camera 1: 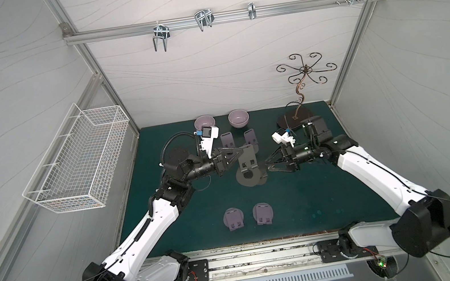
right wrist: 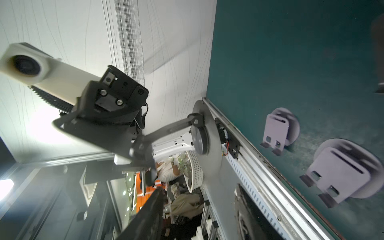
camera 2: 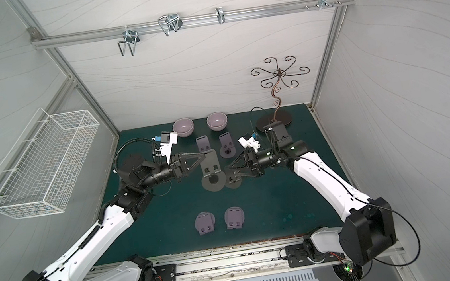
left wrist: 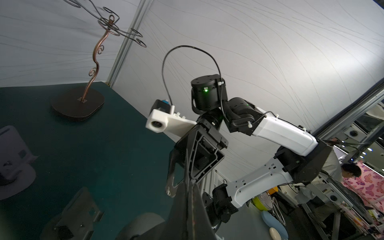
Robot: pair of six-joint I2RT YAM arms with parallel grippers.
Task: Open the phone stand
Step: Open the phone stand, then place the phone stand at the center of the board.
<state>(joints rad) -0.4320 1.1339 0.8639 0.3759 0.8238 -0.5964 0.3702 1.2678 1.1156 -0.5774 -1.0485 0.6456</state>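
In both top views a dark grey phone stand (camera 1: pixel 248 158) (camera 2: pixel 212 162) hangs above the green mat near the middle. Its flat plate is tilted and its round base (camera 1: pixel 248 177) sits lower. My left gripper (camera 1: pixel 240 154) (camera 2: pixel 205 156) is shut on the plate's edge. In the left wrist view the left fingers (left wrist: pixel 188 199) are closed on the plate. My right gripper (camera 1: pixel 269 166) (camera 2: pixel 232 171) (right wrist: pixel 198 188) is open and holds nothing. In the right wrist view the round base (right wrist: pixel 199 143) lies just beyond the right fingertips.
Two folded purple stands (camera 1: pixel 233 219) (camera 1: pixel 263 214) lie near the front. Two more (camera 1: pixel 227 140) (camera 1: pixel 250 137) stand behind the arms, then two purple bowls (camera 1: pixel 204 121) (camera 1: pixel 238 118). A metal tree stand (camera 1: pixel 295 118) is at the back right. A wire basket (camera 1: pixel 80 164) hangs on the left wall.
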